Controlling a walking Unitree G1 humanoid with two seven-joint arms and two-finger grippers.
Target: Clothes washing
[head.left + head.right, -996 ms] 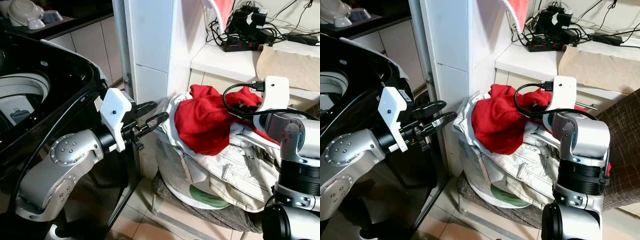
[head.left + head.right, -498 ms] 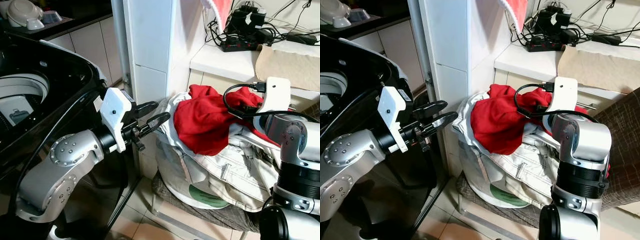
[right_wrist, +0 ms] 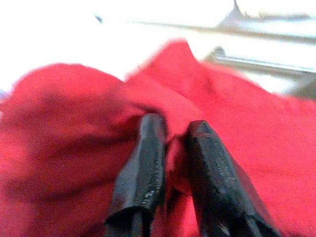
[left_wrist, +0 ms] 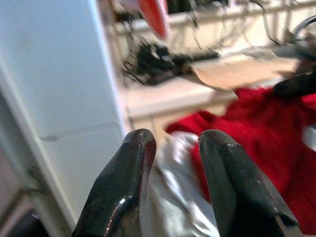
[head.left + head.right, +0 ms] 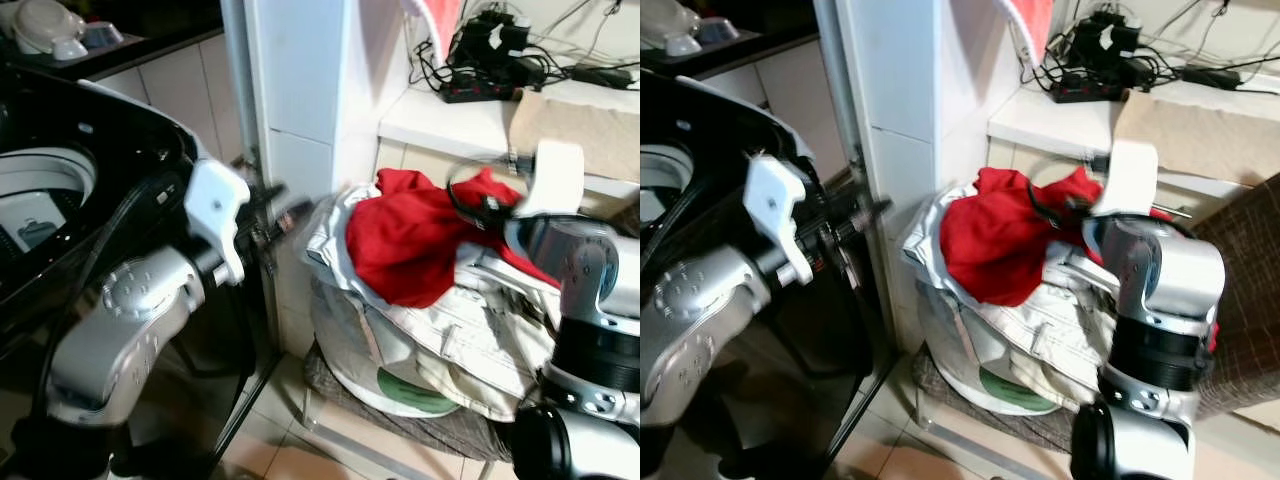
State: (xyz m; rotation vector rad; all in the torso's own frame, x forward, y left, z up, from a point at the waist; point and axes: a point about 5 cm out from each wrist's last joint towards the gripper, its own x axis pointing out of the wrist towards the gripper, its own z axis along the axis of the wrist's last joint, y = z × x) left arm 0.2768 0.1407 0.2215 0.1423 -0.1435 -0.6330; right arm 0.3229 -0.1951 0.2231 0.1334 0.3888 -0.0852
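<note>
A red garment point(image 5: 410, 245) lies on top of a heap of pale clothes point(image 5: 470, 340) in a white basket point(image 5: 395, 385) on a low stand. In the right wrist view my right gripper point(image 3: 173, 126) is pressed into the red cloth point(image 3: 64, 113), with a fold pinched between its black fingers. My left gripper point(image 5: 280, 215) is blurred, just left of the heap by the white pillar point(image 5: 300, 90). Its fingers point(image 4: 131, 163) stand a little apart with nothing between them. The washing machine point(image 5: 45, 185) stands at the far left, its drum uncovered.
A shelf behind the basket holds a power strip with tangled cables point(image 5: 480, 70) and a beige cloth point(image 5: 575, 125). A brown chair point(image 5: 1250, 290) stands at the right. Dishes point(image 5: 50, 25) sit on a dark counter at the back left. Tiled floor point(image 5: 290, 450) shows below.
My left arm has swung back to the left, away from the heap and towards the pillar, and is blurred. My right wrist has risen slightly over the red garment.
</note>
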